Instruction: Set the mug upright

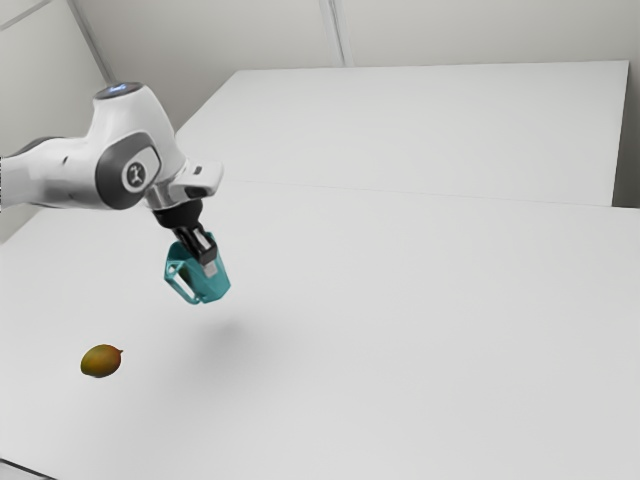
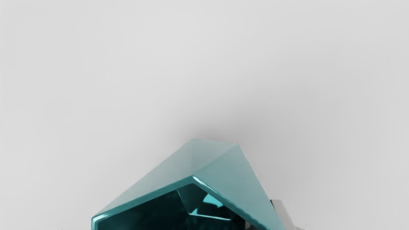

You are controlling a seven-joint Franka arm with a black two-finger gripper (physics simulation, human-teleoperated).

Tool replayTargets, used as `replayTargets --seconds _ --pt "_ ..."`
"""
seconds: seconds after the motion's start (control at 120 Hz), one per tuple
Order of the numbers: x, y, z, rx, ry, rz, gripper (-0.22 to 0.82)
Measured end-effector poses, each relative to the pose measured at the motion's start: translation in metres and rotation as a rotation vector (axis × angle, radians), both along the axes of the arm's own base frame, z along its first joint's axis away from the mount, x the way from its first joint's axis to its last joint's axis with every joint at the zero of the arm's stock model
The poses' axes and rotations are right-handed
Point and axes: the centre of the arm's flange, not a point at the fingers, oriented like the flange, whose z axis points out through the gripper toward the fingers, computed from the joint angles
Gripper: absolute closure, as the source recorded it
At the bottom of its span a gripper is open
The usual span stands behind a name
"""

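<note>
mug [image 1: 214, 287]: tilted, clear above counter [image 1: 400, 350]
fingers [image 1: 210, 268]: slightly apart, clamped on mug wall, one inside
fruit [image 1: 101, 361]: on counter

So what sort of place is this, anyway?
Probably a simulated robot test room: a robot arm holds a teal mug above a broad, plain white table, with bare pale walls behind.

a broad, smooth, matt white tabletop [image 1: 430, 350] stretches across the lower part of the exterior view. directly on it, in the lower left of the frame, lies an oval, brownish-orange and green fruit [image 1: 101, 361], its small pointed tip toward the exterior view's right.
</note>
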Motion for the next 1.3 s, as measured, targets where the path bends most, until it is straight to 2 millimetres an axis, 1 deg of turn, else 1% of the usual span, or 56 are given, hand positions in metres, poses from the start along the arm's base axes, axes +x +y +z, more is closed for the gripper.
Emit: replayTargets --seconds 0.225,0.375,0.617,0.825,1.3 --pt "-0.002 -0.014 -0.018 0.078 -0.002 0.093 0.79" --pt "0.001 -0.015 -0.036 0.113 -0.013 0.157 0.79" --pt "0.006 -0.02 -0.058 0.124 -0.02 0.248 0.79" --pt "0.009 -0.029 -0.073 0.134 -0.02 0.295 0.79" --pt "0.016 -0.036 -0.103 0.148 -0.006 0.379 0.78"
